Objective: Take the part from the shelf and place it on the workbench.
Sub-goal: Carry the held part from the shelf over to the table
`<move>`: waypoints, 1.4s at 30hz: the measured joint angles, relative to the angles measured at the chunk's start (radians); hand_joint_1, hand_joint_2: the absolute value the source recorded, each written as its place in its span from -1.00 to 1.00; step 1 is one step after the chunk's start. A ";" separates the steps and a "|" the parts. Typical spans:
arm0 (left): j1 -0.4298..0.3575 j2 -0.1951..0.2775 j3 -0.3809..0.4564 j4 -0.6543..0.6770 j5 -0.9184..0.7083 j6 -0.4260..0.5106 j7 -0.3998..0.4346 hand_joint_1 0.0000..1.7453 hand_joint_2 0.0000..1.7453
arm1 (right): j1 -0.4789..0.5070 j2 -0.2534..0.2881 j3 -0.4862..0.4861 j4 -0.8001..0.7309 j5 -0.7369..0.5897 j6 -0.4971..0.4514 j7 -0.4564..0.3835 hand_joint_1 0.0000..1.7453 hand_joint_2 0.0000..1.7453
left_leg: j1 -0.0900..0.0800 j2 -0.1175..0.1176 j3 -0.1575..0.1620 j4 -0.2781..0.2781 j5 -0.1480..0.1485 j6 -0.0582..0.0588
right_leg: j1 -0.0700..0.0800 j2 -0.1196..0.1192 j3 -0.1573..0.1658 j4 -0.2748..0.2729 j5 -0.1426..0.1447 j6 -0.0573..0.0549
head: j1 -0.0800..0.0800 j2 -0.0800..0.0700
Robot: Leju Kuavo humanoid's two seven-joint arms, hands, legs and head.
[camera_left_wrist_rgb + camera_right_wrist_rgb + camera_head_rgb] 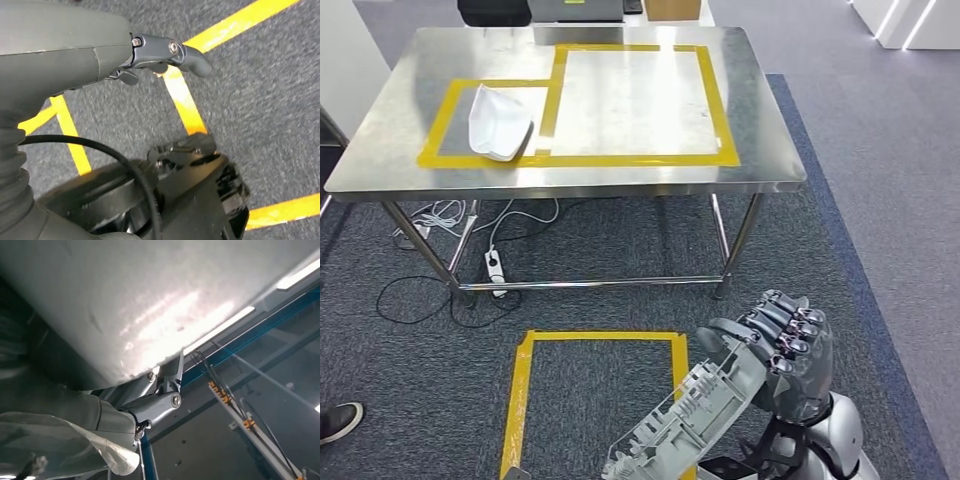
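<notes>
At lower right, the right hand (788, 355) grasped the grey part (690, 410), its long axis slanting toward lower left.

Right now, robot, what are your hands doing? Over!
Right hand grips the grey part, low, short of the workbench. Left hand hangs over the carpet, holding nothing. White piece already on bench. Path looks clear.

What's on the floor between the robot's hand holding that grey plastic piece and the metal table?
In the head view, grey carpet with a yellow tape square lies between the right hand, gripping the part, and the workbench.
</notes>
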 joint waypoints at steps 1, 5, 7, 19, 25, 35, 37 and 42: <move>-0.001 0.000 0.000 0.000 0.000 0.000 0.000 -1.00 1.00 | -0.001 -0.001 0.001 0.000 -0.001 0.000 0.001 1.00 1.00 | -0.005 0.000 0.000 0.000 -0.001 0.008 | 0.007 0.002 -0.035 0.068 -0.031 -0.008 | 0.004 0.000; 0.000 0.000 0.000 0.000 -0.001 -0.001 0.002 -1.00 1.00 | 0.000 -0.003 0.008 0.004 -0.003 0.000 0.004 1.00 1.00 | -0.034 -0.002 0.004 0.001 -0.006 0.031 | 0.041 0.006 -0.141 0.234 -0.056 -0.043 | 0.009 0.000; 0.001 0.000 0.000 0.000 -0.004 -0.001 0.010 -1.00 1.00 | 0.000 -0.007 0.010 0.007 -0.009 0.000 0.012 1.00 1.00 | -0.046 -0.006 0.010 0.001 -0.009 0.036 | 0.059 0.008 -0.101 0.129 0.020 -0.071 | 0.009 0.000; 0.013 0.007 0.000 0.000 -0.011 -0.006 0.022 -1.00 1.00 | 0.005 -0.025 0.032 0.028 -0.059 0.000 0.023 1.00 1.00 | -0.029 -0.004 -0.116 0.277 -0.140 -0.020 | 0.057 0.003 -0.016 -0.036 0.066 -0.095 | 0.001 0.000; 0.013 0.009 0.000 0.000 -0.011 -0.008 0.022 -1.00 1.00 | 0.003 -0.026 0.036 0.031 -0.059 0.000 0.021 1.00 1.00 | -0.018 0.000 -0.001 0.023 -0.010 -0.022 | 0.051 0.005 -0.005 -0.033 0.056 -0.069 | 0.000 0.000; 0.014 0.010 0.000 0.000 -0.011 -0.009 0.022 -1.00 1.00 | 0.003 -0.028 0.042 0.033 -0.059 0.000 0.021 1.00 1.00 | -0.029 0.000 0.007 0.000 -0.011 0.038 | 0.050 0.008 -0.154 0.245 -0.057 -0.041 | 0.014 0.000; 0.014 0.009 0.000 0.000 -0.011 -0.009 0.022 -1.00 1.00 | 0.003 -0.028 0.043 0.034 -0.059 0.000 0.021 1.00 1.00 | -0.033 -0.003 0.011 0.001 -0.013 0.038 | 0.052 0.008 -0.116 0.158 0.007 -0.049 | 0.014 0.000; 0.014 0.009 0.000 0.000 -0.011 -0.014 0.023 -1.00 1.00 | 0.000 -0.032 0.044 0.035 -0.059 0.000 0.021 1.00 1.00 | -0.040 -0.005 0.006 0.006 -0.016 0.023 | 0.060 0.008 -0.022 -0.033 0.064 -0.065 | 0.013 0.000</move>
